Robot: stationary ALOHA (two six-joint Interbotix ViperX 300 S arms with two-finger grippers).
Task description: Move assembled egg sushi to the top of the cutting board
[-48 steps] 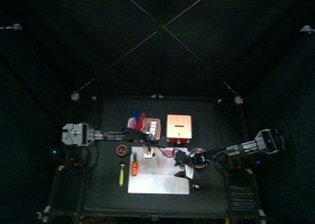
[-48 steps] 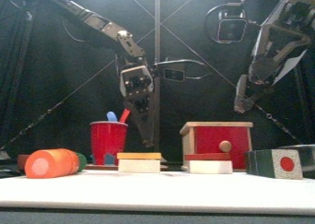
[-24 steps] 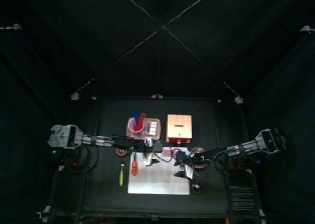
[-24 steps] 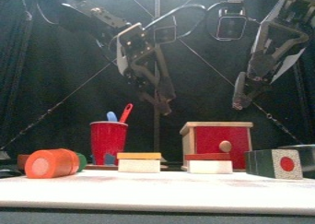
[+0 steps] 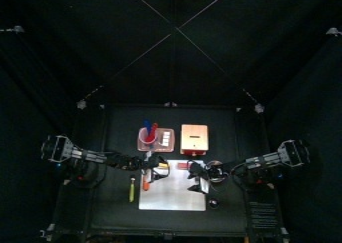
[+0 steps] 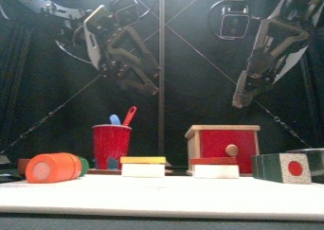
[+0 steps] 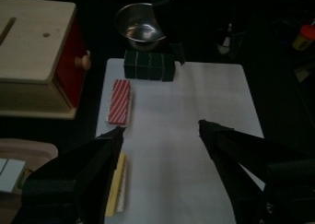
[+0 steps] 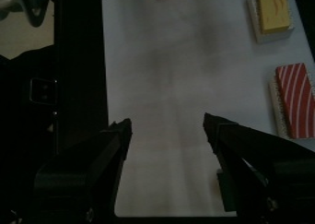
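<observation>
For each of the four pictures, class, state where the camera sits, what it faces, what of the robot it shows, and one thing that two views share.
Top: overhead, straight down on the cutting board; both arms.
Front: table edge, level; red cup, egg sushi; arms hang behind.
Left wrist: on left arm, facing board; open left gripper.
Right wrist: on right arm, facing board; open right gripper.
Shared: both wrist views show the red striped piece.

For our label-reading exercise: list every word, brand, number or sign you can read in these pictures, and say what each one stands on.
No readable text in any view.
Red cup: plain, no print seen.
Red box: no lettering, only a round knob.
Dark block: a red dot, no letters.
Cutting board: blank.
</observation>
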